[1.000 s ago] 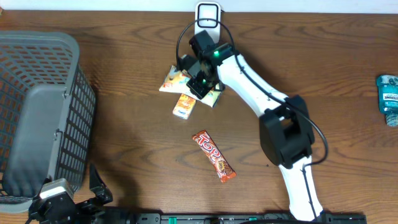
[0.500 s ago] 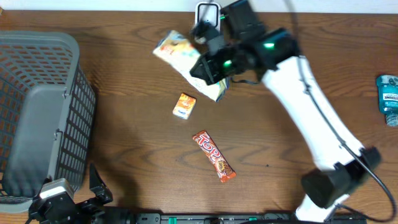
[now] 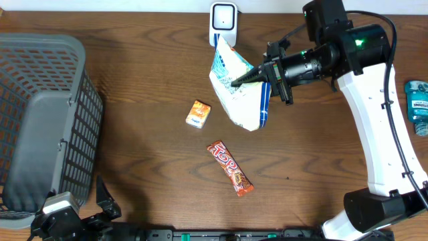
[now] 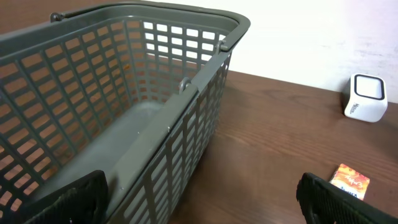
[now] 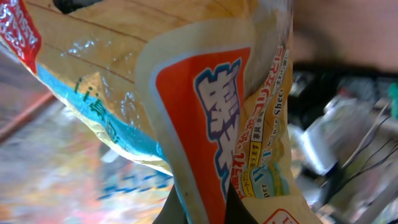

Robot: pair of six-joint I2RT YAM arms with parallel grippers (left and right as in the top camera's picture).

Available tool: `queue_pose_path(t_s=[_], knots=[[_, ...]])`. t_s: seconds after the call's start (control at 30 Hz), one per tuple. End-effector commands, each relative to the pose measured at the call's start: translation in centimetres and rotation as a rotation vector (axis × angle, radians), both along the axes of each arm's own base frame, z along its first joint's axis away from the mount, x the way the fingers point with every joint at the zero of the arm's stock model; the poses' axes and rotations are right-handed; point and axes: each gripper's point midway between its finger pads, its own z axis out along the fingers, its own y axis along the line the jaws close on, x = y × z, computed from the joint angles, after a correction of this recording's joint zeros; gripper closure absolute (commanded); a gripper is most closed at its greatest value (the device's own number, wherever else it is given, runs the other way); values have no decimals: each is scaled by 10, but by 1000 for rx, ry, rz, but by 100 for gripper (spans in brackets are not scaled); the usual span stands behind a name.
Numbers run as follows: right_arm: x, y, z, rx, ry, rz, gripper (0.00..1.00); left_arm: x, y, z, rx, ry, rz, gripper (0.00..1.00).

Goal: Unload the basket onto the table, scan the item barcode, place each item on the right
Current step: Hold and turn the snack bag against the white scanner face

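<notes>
My right gripper [image 3: 239, 79] is shut on a bag of wiper sheets and holds it off the table, just below the white scanner [image 3: 223, 16]. From overhead the bag shows a white and blue side. In the right wrist view the bag [image 5: 186, 93] fills the frame with orange, yellow and blue print, and its edge is pinched between the dark fingers [image 5: 239, 208] at the bottom. No barcode can be made out. My left gripper [image 4: 202, 205] stands wide open and empty beside the basket, well above the table's front left [image 3: 103, 204].
A grey mesh basket [image 3: 40, 114] takes up the left side [image 4: 155, 93]. A small orange box [image 3: 198, 114] and a red chocolate bar [image 3: 229, 167] lie mid-table. A teal bottle [image 3: 418, 107] lies at the right edge. The scanner [image 4: 367, 98] also shows in the left wrist view.
The right arm lifted the bag off the table beside the orange box, swung up and right, and turned the bag so its white and blue side faces up. The left arm stayed still.
</notes>
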Motion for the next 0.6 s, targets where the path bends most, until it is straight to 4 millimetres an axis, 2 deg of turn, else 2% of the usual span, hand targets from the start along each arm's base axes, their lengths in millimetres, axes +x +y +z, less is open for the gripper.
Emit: queue_pose_path(t_s=[0.0, 0.13, 0.2, 0.4, 0.57], knots=[[-11, 1, 25, 86, 77, 4, 99, 0, 5, -46, -42, 147, 53, 2], [-9, 1, 24, 81, 47, 5, 99, 0, 5, -46, -41, 147, 52, 2], [-4, 2, 24, 89, -68, 30, 99, 0, 5, -46, -41, 147, 52, 2], [9, 4, 25, 124, -593, 173, 99, 0, 5, -46, -41, 147, 52, 2], [33, 3, 4, -44, -953, 259, 99, 0, 5, -46, -41, 147, 52, 2]])
